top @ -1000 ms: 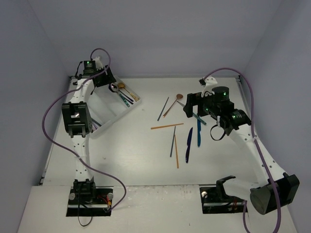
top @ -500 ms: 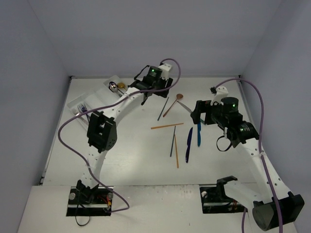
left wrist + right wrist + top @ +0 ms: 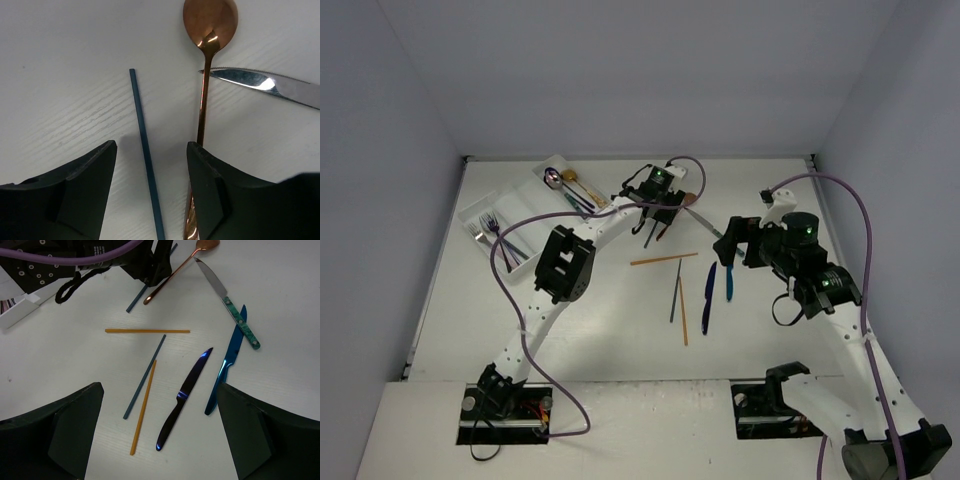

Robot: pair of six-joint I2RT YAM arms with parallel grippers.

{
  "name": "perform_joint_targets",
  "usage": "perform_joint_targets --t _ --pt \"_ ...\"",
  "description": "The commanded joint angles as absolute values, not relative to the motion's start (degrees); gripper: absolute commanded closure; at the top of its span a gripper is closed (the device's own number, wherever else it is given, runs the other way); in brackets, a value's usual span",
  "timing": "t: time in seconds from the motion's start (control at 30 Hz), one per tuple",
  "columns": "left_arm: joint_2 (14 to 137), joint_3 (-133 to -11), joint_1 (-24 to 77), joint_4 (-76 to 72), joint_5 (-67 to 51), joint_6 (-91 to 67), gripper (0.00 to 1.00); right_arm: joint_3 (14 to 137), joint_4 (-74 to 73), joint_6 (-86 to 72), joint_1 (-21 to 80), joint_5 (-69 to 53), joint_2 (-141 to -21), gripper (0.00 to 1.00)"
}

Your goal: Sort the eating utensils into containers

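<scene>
Right of the tray (image 3: pixel 525 210), well apart from it, we count eight utensils loose on the table (image 3: pixel 590 330): a teal chopstick (image 3: pixel 137 100), a copper spoon (image 3: pixel 209 30), a green-handled knife (image 3: pixel 232 310), two gold chopsticks (image 3: pixel 147 331), a blue chopstick (image 3: pixel 145 377), a dark purple knife (image 3: pixel 182 400) and a blue knife (image 3: pixel 227 365). Inside the tray we see several spoons (image 3: pixel 560 180) at its far end and a few forks (image 3: pixel 485 228) at its near-left end, so we judge the sorting to be roughly half done. Our left gripper (image 3: pixel 151 147) is partly open and low over the table, straddling the teal chopstick with nothing clamped. This looks to us like the next pick, with the copper spoon close enough to get caught too. Farther right of the tray, our right gripper (image 3: pixel 160 386) hangs wide open and empty above the knives.
</scene>
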State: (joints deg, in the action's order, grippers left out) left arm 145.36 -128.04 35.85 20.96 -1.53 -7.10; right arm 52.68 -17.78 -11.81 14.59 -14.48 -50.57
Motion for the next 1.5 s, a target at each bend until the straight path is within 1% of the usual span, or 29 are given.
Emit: perform_joint_targets --t 0.0,0.13,0.23,0.47,0.6,0.73,0.93,1.03,1.2,1.47 --pt "142.3 -129.6 37.2 14.9 -0.6 -7.4 0.46 52.3 -17.8 -13.2 14.4 -15.6 -48.6 0.06" --pt "138.5 -123.5 37.7 8.8 2.6 -7.2 0.45 51.8 -18.9 -13.7 14.3 -15.5 -47.2 0.06" --pt "137.1 -121.3 37.8 7.0 5.0 -7.2 0.46 51.5 -19.6 -13.9 14.4 -15.1 -46.5 0.06" --pt "138.4 -123.1 38.4 5.9 -1.7 -7.9 0.48 51.2 -20.7 -14.2 14.4 -14.7 -45.3 0.06" --pt "138.6 -121.2 38.8 4.1 -3.2 -9.5 0.49 51.3 -21.2 -14.3 14.4 -14.7 -44.8 0.06" --pt "137.9 -118.8 38.8 1.1 -3.5 -10.7 0.53 51.1 -21.8 -14.7 14.4 -14.7 -44.2 0.06" --pt "141.3 -123.5 39.0 4.7 -3.6 -10.8 0.58 51.4 -22.8 -15.0 14.4 -14.4 -43.3 0.06" --pt "142.1 -124.2 39.2 4.8 -3.8 -11.0 0.63 51.7 -23.2 -15.1 14.4 -14.1 -43.1 0.06" --pt "143.1 -124.5 39.4 5.2 -4.5 -11.5 0.73 51.8 -23.7 -15.2 14.4 -13.9 -42.9 0.06" --pt "144.6 -125.2 39.5 6.2 -4.8 -11.8 0.75 52.1 -24.1 -15.5 14.4 -13.7 -42.8 0.06"
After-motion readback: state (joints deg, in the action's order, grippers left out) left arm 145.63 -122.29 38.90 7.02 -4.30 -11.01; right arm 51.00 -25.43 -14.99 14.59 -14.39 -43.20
